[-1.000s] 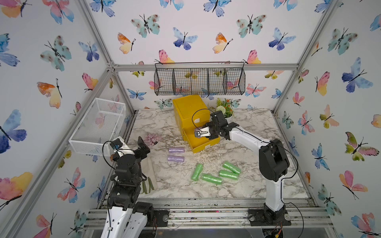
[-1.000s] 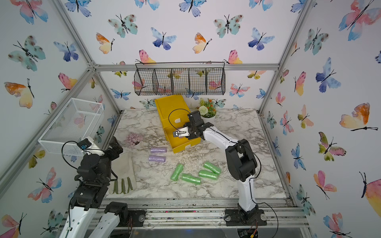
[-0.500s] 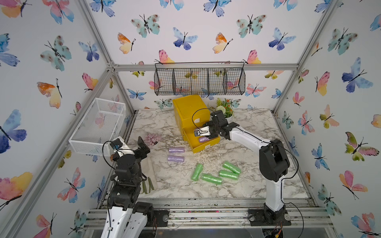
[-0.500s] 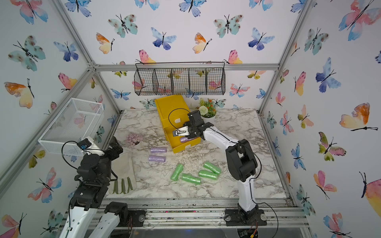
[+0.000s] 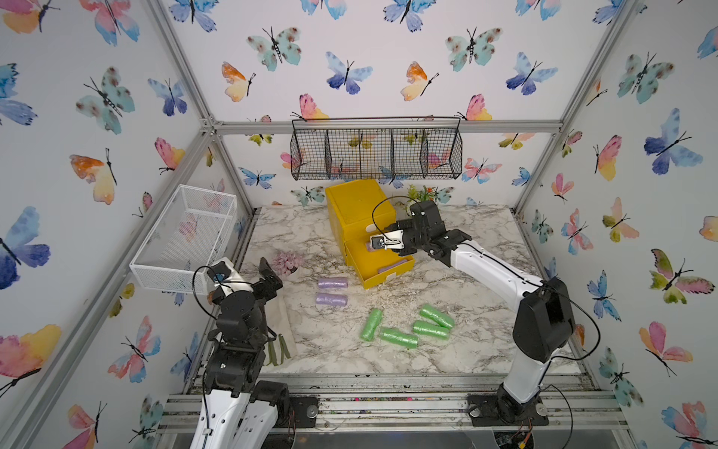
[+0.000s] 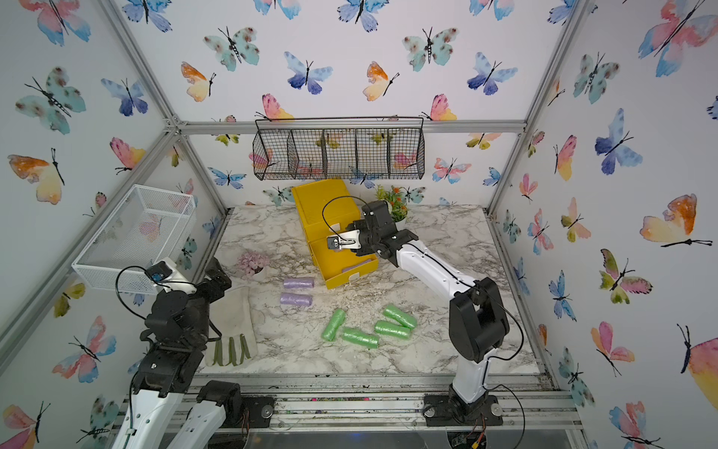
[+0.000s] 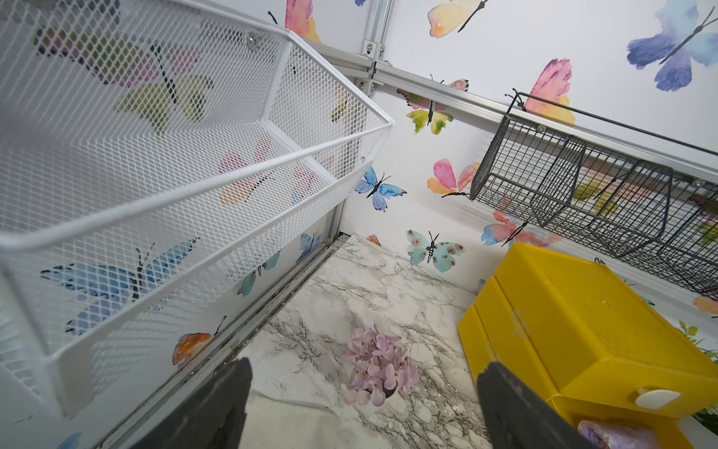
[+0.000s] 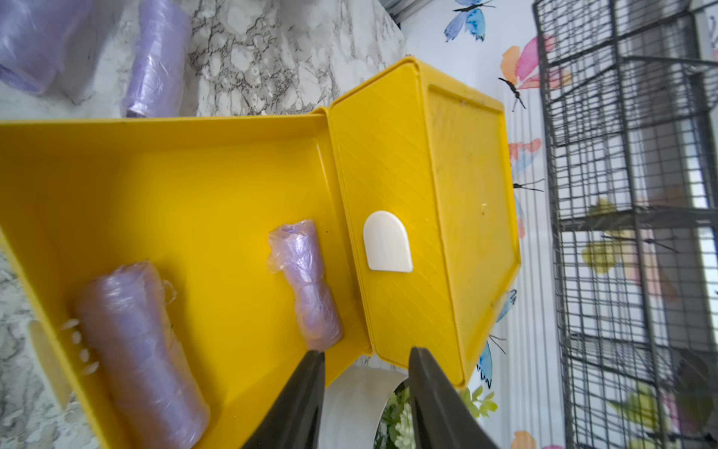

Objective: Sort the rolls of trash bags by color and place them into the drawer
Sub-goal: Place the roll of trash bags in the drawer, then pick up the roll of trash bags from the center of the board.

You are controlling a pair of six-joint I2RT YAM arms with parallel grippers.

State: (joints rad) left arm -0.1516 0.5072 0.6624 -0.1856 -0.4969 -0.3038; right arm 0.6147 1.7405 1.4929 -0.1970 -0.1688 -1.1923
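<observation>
My right claw (image 8: 367, 352) hangs open, empty, over the pulled-out yellow drawer (image 8: 194, 186) at the back edge of the worktop (image 5: 447, 361); two purple rolls (image 8: 307, 283) lie inside. Left claw (image 7: 365, 365) gapes wide.

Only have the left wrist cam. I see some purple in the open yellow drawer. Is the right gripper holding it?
Observer: No. The right gripper is open with nothing between its fingers. A purple roll lies loose in the drawer just past them.
Operator: Anything else in there?
Observer: A second purple roll, along the drawer's front wall.
Operator: What's not in yet?
Observer: Two purple rolls and four green rolls lie on the table.
</observation>
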